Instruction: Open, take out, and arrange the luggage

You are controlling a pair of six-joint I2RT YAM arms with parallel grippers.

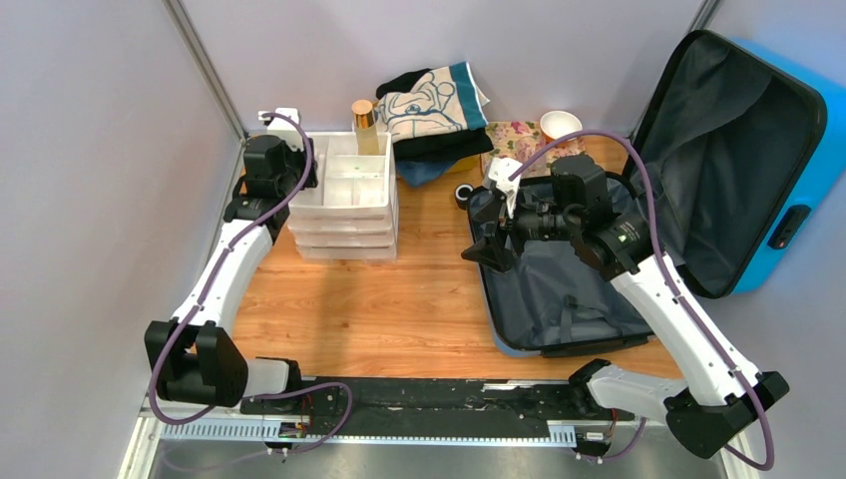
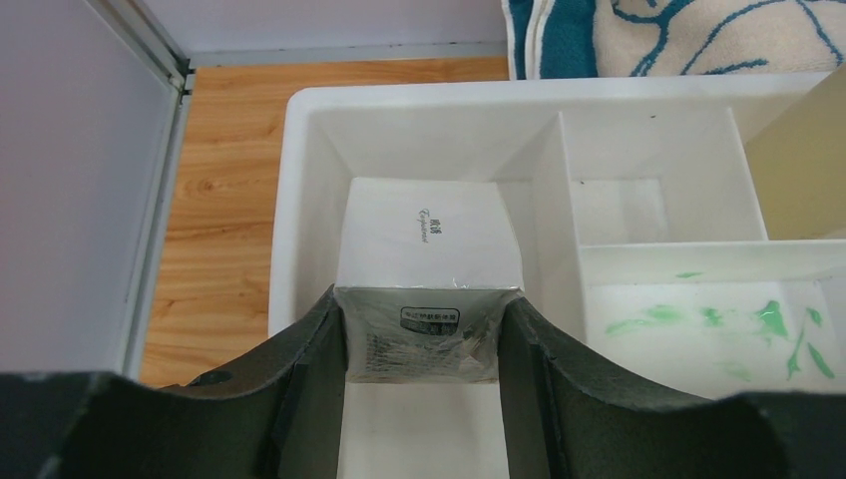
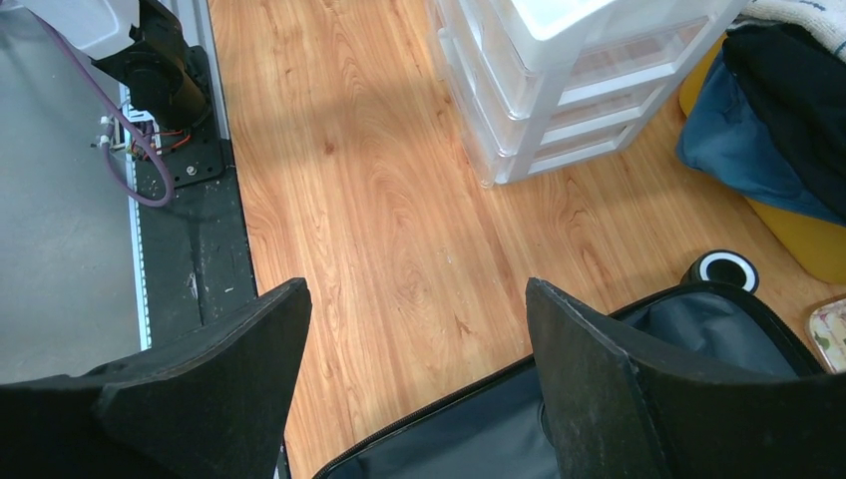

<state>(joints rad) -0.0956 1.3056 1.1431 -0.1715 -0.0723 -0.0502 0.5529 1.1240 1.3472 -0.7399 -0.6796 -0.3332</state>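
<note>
From above, the blue luggage lies open on the right of the table, lid up. At the left wrist, the left gripper squeezes a small box inside the white tray. At the right wrist, the right gripper is wide apart and empty, above the luggage's edge.

The right gripper is seen with its two black fingers spread wide. Below it, the wooden table and the zipped edge of the suitcase are seen. White drawers are stacked further off. A small round black thing is set just beside the suitcase.
</note>
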